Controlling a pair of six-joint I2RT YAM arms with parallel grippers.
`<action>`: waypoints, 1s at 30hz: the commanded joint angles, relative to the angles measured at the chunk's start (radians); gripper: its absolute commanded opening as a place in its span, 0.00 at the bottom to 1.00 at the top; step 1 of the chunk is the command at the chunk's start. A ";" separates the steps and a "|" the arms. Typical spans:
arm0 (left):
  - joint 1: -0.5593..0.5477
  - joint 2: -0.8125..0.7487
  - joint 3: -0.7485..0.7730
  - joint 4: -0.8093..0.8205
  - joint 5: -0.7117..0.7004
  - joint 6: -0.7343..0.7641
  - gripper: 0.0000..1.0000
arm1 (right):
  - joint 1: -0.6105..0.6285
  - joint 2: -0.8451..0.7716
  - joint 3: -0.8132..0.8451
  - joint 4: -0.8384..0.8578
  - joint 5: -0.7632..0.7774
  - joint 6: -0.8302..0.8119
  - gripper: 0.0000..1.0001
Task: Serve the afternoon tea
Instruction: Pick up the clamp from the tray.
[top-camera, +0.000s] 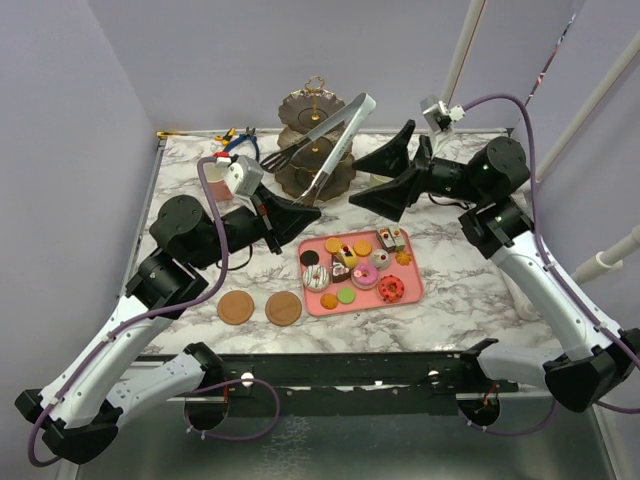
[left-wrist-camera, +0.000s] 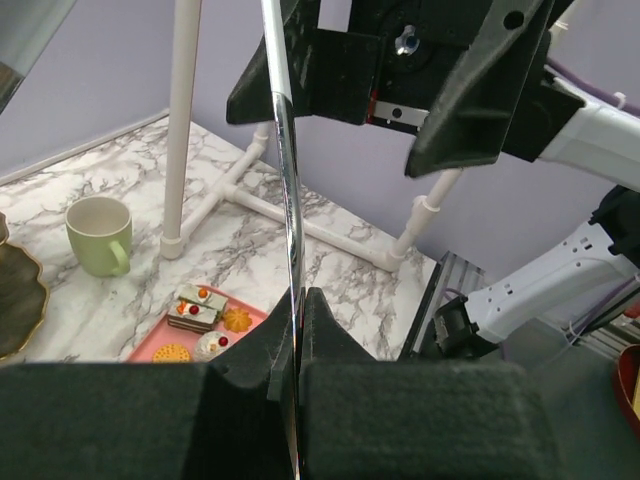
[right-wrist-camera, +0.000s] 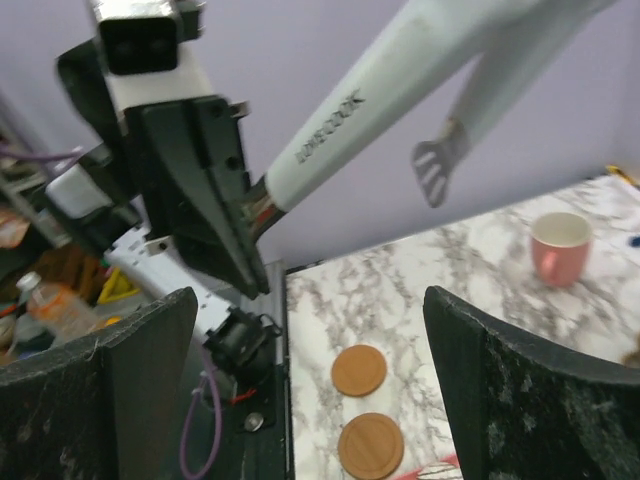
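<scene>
With the closed left gripper (top-camera: 305, 210) I am pinching one arm of the silver metal tongs (top-camera: 335, 145), spread and empty, and aiming the wide-open right gripper (top-camera: 362, 188) squarely at them, upper centre; colourful toy pastries (top-camera: 355, 270) are lying lower centre.

Soft, even light is coming from overhead, keeping the marble worktop (top-camera: 455, 305) bright and laying only faint shadows on it. A thin glare is running down the tongs (left-wrist-camera: 288, 200) in the left wrist view (the left hand (left-wrist-camera: 298, 320) is blurring into dark foam up close). The right hand (right-wrist-camera: 308, 300) is sitting out of focus too, its fingers (right-wrist-camera: 100, 400) looking grainy.
</scene>
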 joint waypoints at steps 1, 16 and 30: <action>0.005 -0.016 0.031 0.016 0.095 -0.009 0.00 | -0.001 0.024 -0.032 0.267 -0.226 0.060 1.00; 0.005 0.017 0.030 0.058 0.245 -0.018 0.00 | -0.002 0.066 0.019 0.338 -0.133 0.015 1.00; 0.005 0.035 0.031 0.104 0.286 -0.032 0.00 | 0.006 0.177 -0.038 0.781 -0.203 0.347 1.00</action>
